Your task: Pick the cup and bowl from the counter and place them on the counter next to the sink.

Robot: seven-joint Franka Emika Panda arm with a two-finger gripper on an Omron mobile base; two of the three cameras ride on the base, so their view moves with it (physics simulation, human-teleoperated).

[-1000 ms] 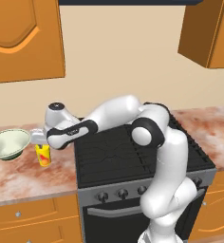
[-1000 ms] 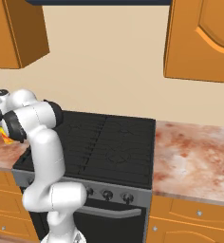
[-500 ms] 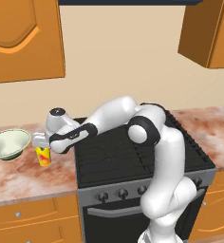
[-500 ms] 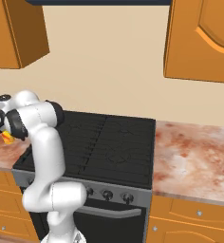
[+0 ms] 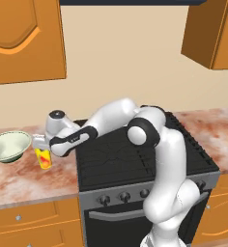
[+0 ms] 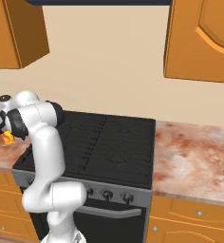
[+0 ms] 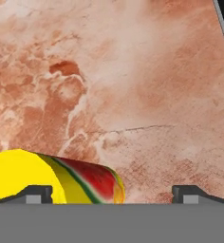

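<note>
Over the desk, left base view: the claw [image 5: 42, 146] is hanging right above the cup [image 5: 44, 158], which is standing on the desk [image 5: 24, 181] at about 3 o'clock of the bowl [image 5: 8, 146], just beside it but apart.
Right base view: the cup [image 6: 8, 137] is peeking out at 5 o'clock of the wrist, close to the stove's left edge [image 6: 26, 149].
Hand view: the fingertips [image 7: 35, 194] are standing far apart, so the claw is wide and holding nothing; the cup [image 7: 47, 178] is sitting by the left tip, off the middle of the gap.
Step in hand: lining up on the cup, by my reading.
Doing it well: shifting toward the cup until it is centring between the tips, then sinking straight, closing only around its wall.
Risk: nudging the bowl or tipping the cup with the near tip.
</note>
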